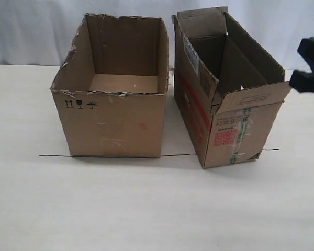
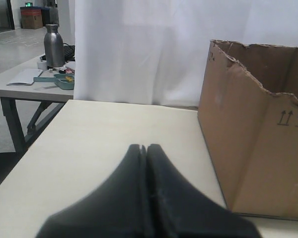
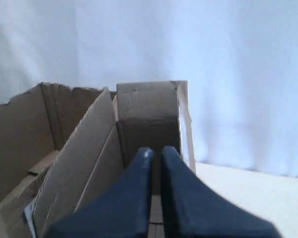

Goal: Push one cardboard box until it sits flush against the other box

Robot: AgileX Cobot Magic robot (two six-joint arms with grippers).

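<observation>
Closing the gap: the right pincer [image 3: 157, 150] is set to push the cardboard box [image 1: 235, 133] against the other box [image 1: 115, 123].
The right pincer and the left pincer [image 2: 143, 148] are both together and empty. The cardboard box stands just beside the right pincer, between it and the other box, with 1 narrow gap remaining. Likely best: press the stiff corrugated wall, not the bendable flap [image 1: 256, 97]. The smooth table [image 1: 146, 209] should let it slide.

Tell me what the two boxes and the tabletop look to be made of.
The cardboard box: brown cardboard, matte, with creased flaps and a taped seam. The other box: the same matte cardboard, its ragged rim torn like paper fibre. The table: pale, smooth, low sheen, perhaps laminate or painted wood; the look leaves it open.
</observation>
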